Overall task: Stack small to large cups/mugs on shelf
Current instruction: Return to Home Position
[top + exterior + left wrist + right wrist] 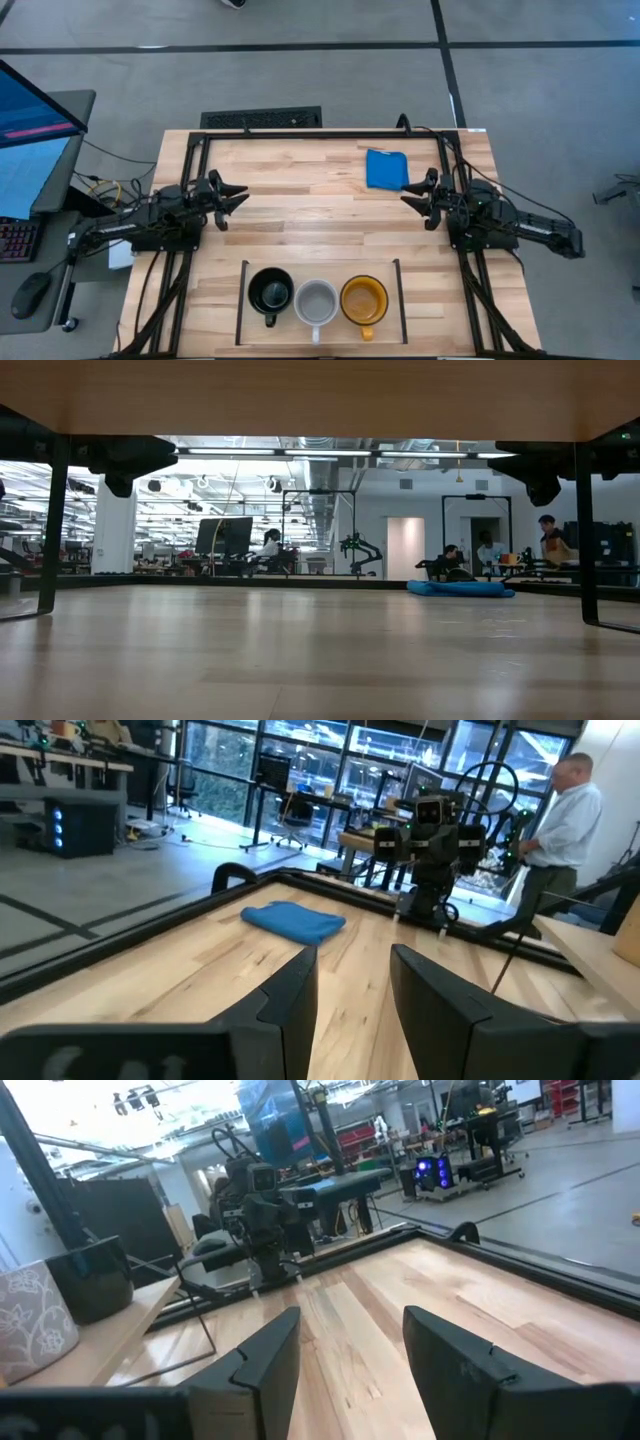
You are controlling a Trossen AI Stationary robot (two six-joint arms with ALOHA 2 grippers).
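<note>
Nothing much to read here: whatever is on the blue monitor screen [30, 140] off the table's left side is too small to make out.

The three handled mugs stand upright in a row on the shelf [320, 272], the light wood-plank patch between two thin black upright bars [243, 300] at the near edge of the table. From left to right they're the small black mug [270, 292], the pale grey-white mug [316, 301] and the slightly bigger yellow-orange mug [363, 299]. They sit really close together, and it's hard to tell if they touch. All three handles point toward the near table edge.

Both arms are well away from the mugs. The left gripper [240, 197] hangs over the left side of the table, fingers [290, 1000] spread with nothing between them. The right gripper [406, 194] is over the right side, also spread and empty, just beside the blue square cloth [386, 169].
</note>
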